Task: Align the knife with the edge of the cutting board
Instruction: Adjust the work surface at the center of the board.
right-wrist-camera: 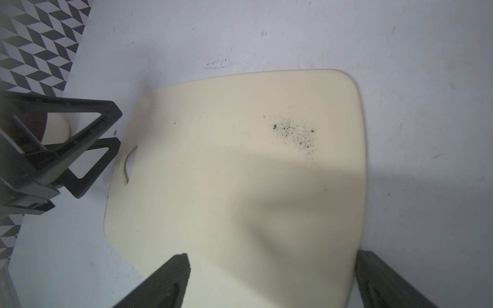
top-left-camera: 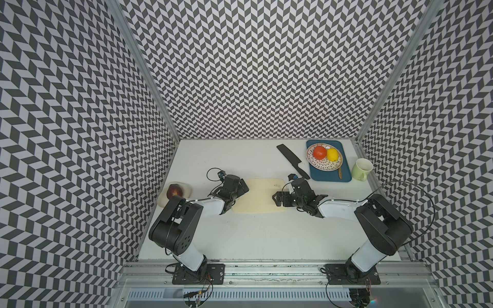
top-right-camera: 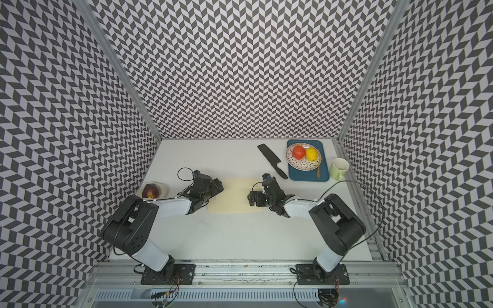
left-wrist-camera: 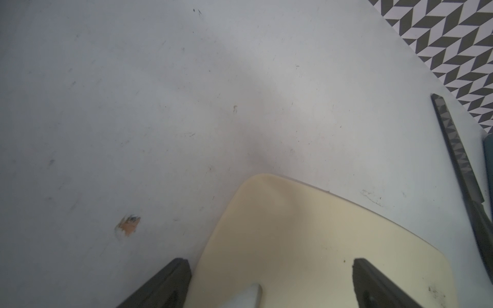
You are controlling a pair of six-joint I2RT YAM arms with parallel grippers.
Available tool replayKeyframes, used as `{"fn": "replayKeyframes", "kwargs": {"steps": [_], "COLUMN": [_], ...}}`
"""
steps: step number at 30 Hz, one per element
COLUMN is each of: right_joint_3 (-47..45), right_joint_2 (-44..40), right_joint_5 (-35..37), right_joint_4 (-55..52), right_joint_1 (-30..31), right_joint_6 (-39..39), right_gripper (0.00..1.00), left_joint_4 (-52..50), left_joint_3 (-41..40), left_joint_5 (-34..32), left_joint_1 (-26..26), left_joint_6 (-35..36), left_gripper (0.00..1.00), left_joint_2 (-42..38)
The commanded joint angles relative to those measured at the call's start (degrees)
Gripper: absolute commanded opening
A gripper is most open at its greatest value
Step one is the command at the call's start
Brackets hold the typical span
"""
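The black knife [top-left-camera: 292, 161] [top-right-camera: 272, 160] lies at a slant on the table, beyond the board's far right corner and beside the blue tray; its handle points toward the front right. It does not touch the board. The cream cutting board [top-left-camera: 260, 196] [top-right-camera: 234, 196] lies flat at mid table. My left gripper [top-left-camera: 243, 188] [left-wrist-camera: 269, 262] hovers open over the board's left end, near the hole [left-wrist-camera: 250, 296]. My right gripper [top-left-camera: 276, 198] [right-wrist-camera: 272, 258] hangs open over the board's right end, holding nothing. The knife's blade [left-wrist-camera: 453, 149] shows at the edge of the left wrist view.
A blue tray [top-left-camera: 344, 174] at the back right holds a patterned plate [top-left-camera: 317, 165] with a tomato [top-left-camera: 319, 152] and a lemon [top-left-camera: 332, 154], plus a thin brown utensil [top-left-camera: 340, 173]. A green mug [top-left-camera: 361, 169] stands right of it. A bowl with red fruit [top-left-camera: 174, 192] sits at the left wall.
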Motion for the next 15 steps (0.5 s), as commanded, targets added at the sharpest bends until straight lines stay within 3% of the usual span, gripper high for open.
{"fn": "replayKeyframes", "kwargs": {"steps": [1, 8, 15], "right_joint_3": [0.27, 0.19, 0.17], "right_joint_2": [-2.19, -6.96, -4.33], "right_joint_5": [-0.71, 2.55, 3.00], "right_joint_4": [0.50, -1.49, -2.33], "right_joint_1": [0.64, 0.35, -0.44], "right_joint_6": [0.19, -0.59, 0.21], "right_gripper": [1.00, 1.00, 1.00], "left_joint_4": [-2.97, -4.14, -3.64], "left_joint_3": [1.44, 1.76, 0.77], "left_joint_5": [1.00, -0.06, 0.47], "left_joint_1": [-0.12, 0.08, -0.51], "left_joint_6": [0.63, 1.34, 0.42], "left_gripper": [1.00, 1.00, 1.00], "left_joint_2": [-1.06, -3.74, -1.32]}}
